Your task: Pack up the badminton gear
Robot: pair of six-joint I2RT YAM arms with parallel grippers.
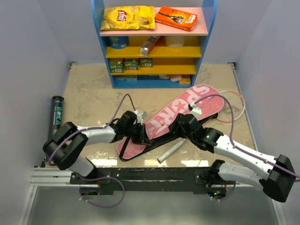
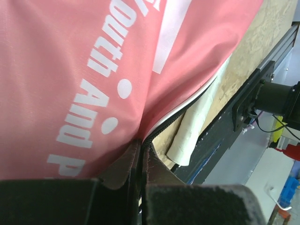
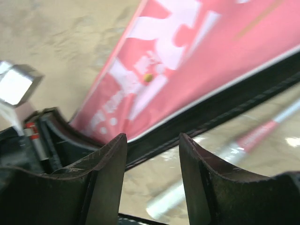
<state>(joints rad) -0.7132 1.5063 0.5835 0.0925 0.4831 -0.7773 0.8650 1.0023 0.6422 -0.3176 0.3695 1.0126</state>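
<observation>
Bag (image 1: 180,110) reads SPORT; black tube (image 1: 56,116) perhaps says BOKA.

The pink bag (image 1: 180,112) hides part of a racket (image 1: 243,105), its hoop and handle showing.

The top view is lit brightly and evenly from above, with soft shadows and pale glare thrown on the table (image 1: 89,93) at its near edge, while the pink bag (image 3: 197,61) and racket (image 3: 255,137) are blurred in the right wrist view and dark fingers (image 2: 197,206) are defocused in the left.
</observation>
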